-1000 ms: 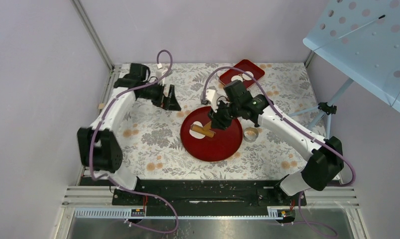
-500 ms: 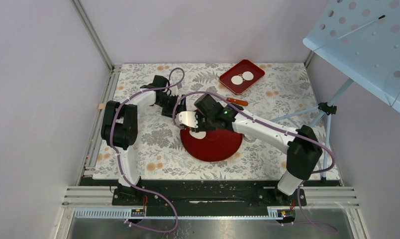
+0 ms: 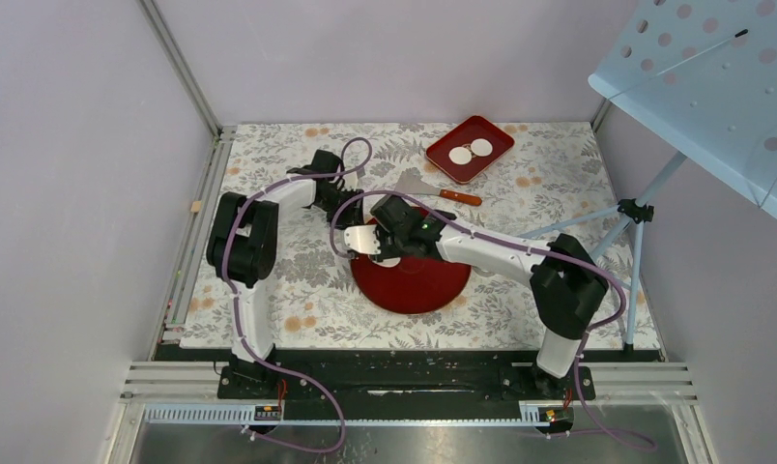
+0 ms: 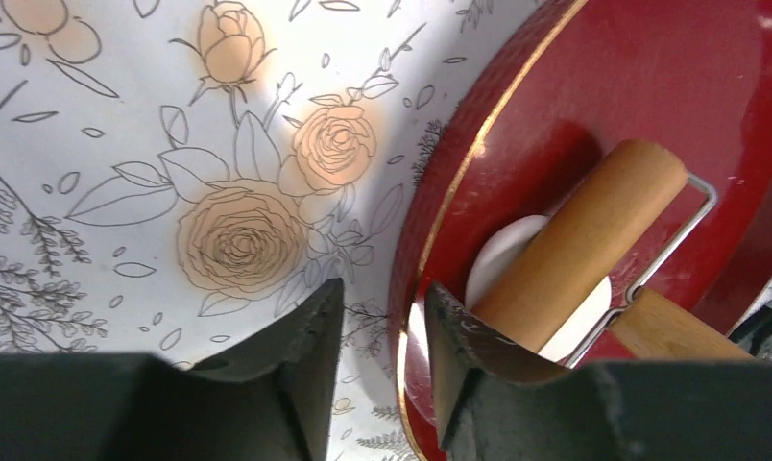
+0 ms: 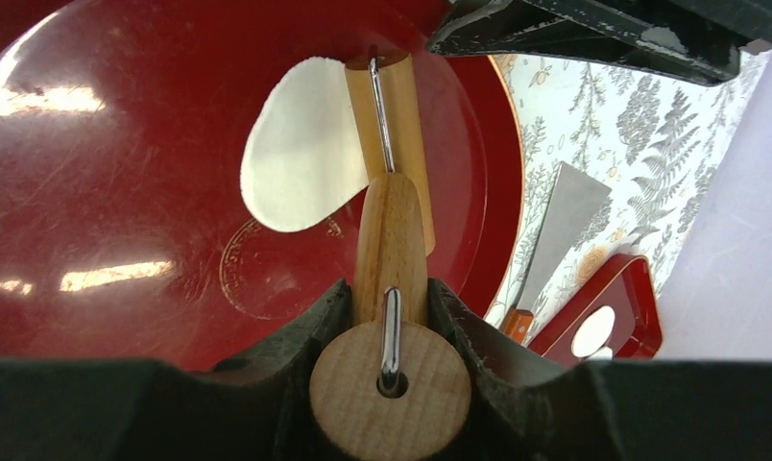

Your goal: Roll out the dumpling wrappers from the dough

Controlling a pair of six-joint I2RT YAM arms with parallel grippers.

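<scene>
The dough (image 5: 291, 158) is a flattened white patch on the round red plate (image 3: 423, 285), partly under the barrel of a wooden roller (image 5: 387, 106). My right gripper (image 5: 390, 288) is shut on the roller's wooden handle and sits over the plate's left part (image 3: 383, 249). My left gripper (image 4: 382, 288) straddles the plate's gold-edged rim (image 4: 411, 327). One finger is inside the rim and one outside, with cloth showing between the outer finger and the rim. In the top view it is at the plate's far-left edge (image 3: 344, 201). Two dumpling wrappers (image 3: 460, 155) (image 3: 481, 147) lie in the small red tray (image 3: 496, 135).
A metal scraper with an orange handle (image 3: 433, 190) lies on the flowered cloth between the plate and the tray. A pale blue perforated panel (image 3: 713, 77) on a tripod (image 3: 636, 213) overhangs the right side. Cage posts border the table at the left and back.
My left arm has swung in from the back left to the plate's rim, and its jaws have narrowed around it. My right gripper has carried the roller leftward across the plate.
</scene>
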